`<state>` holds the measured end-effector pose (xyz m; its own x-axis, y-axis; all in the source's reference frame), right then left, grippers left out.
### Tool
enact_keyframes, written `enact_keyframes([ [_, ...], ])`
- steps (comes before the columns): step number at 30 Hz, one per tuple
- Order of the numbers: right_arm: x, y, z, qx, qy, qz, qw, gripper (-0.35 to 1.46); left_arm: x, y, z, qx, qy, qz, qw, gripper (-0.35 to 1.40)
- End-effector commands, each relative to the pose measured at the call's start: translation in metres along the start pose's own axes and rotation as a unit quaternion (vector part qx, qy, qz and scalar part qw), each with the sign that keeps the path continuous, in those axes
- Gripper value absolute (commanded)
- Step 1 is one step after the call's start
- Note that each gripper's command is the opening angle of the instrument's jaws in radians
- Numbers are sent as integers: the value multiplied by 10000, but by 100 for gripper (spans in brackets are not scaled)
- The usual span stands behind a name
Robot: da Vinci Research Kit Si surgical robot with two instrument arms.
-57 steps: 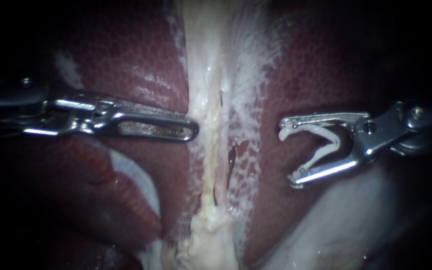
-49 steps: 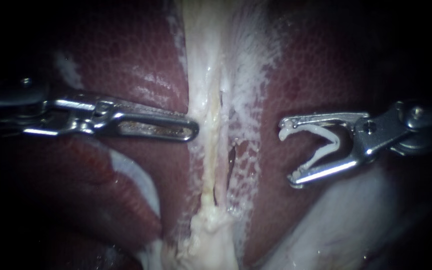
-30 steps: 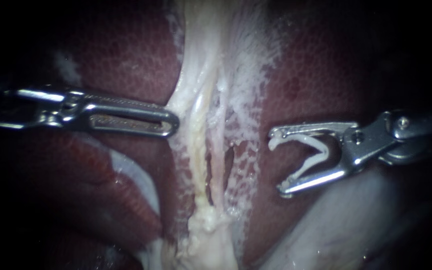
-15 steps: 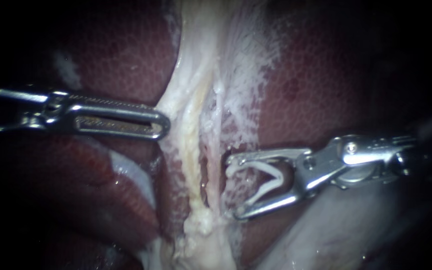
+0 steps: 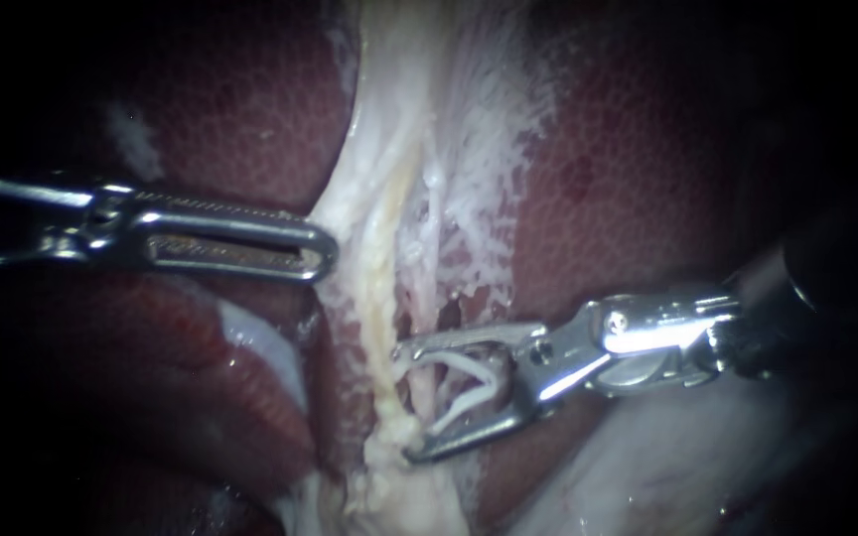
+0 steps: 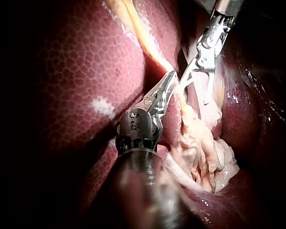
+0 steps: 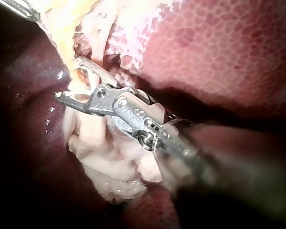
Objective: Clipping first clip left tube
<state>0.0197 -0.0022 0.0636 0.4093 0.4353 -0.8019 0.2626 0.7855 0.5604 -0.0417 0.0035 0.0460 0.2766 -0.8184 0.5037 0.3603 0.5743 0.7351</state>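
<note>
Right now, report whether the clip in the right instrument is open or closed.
Open. The clip forms a spread V, legs apart, held between the jaws of the right instrument.

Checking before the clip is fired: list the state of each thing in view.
Left metal instrument: jaws shut on pale tissue band.
Right metal instrument: jaws holding white plastic clip.
White plastic clip: open, astride thin pale tube.
Thin pale tube: not yet clipped.

- Your right instrument (image 5: 404, 402) holds an open clip (image 5: 491, 382); one thin tube (image 5: 431, 382) crosses the gap inside it.
- Your left instrument (image 5: 326, 254), clamped on pale tissue (image 5: 350, 213), bars the left side.
- The liver (image 5: 628, 149) above lies bare.
</note>
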Motion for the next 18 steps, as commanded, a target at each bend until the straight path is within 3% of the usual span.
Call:
enact_keyframes([
  [1, -1, 2, 0, -19, 6, 7, 10000, 59, 0, 0, 0, -1, 0, 1, 10000, -32],
  [10, 2, 10, 9, -43, 7, 15, 10000, 60, 0, -3, 0, -3, 0, 0, 10000, -32],
  [18, 6, 3, 21, -45, 2, 53, 10000, 60, 0, -2, 0, -1, 0, 2, 10000, -32],
])
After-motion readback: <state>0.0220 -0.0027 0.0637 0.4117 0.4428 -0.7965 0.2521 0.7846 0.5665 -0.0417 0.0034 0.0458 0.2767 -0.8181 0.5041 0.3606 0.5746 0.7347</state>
